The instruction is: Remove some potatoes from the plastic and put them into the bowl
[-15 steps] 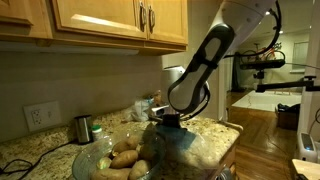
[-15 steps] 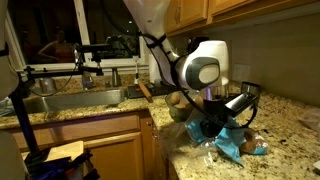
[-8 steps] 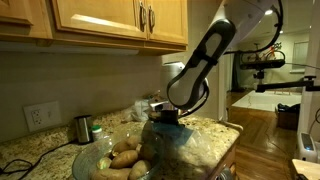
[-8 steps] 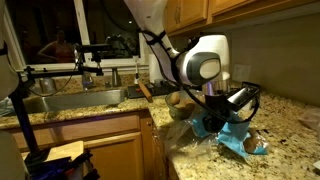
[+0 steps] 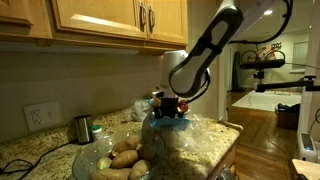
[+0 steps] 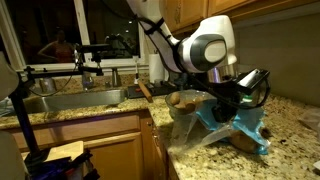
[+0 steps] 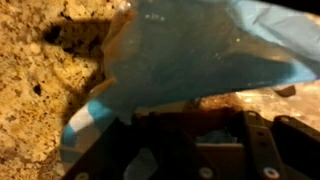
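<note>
Potatoes point(image 5: 125, 158): several in the bowl point(image 5: 87, 160), lower left in an exterior view | plastic point(image 5: 186, 146): centre frame beside the bowl, blue top bunched upward, clear part hanging toward the counter point(image 5: 30, 150) | tool point(image 5: 170, 108): grasping the plastic's blue top.

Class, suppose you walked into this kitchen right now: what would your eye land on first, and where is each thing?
The black-and-white robot arm dominates the scene. It reaches down over the granite counter, and its gripper holds up the bright blue top of a crinkled plastic bag. Beside the bag, a clear glass bowl already holds several tan potatoes.
</note>
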Motion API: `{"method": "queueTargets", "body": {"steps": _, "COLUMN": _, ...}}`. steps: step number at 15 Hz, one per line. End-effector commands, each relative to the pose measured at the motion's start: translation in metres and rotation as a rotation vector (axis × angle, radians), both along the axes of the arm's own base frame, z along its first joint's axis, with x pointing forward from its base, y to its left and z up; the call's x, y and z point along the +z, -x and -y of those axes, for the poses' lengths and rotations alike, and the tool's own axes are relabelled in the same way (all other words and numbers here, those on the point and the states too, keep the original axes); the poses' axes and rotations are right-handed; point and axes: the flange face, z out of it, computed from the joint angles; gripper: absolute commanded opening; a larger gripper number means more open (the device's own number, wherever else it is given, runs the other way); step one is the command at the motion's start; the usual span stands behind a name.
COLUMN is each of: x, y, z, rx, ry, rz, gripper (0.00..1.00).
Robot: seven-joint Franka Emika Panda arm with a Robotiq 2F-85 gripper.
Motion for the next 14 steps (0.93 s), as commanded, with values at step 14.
{"method": "queueTargets", "body": {"steps": 14, "x": 0.077, "y": -0.001, "z": 0.060, "rx": 0.015, "ry": 0.187, "rz": 0.116, "gripper": 0.30}}
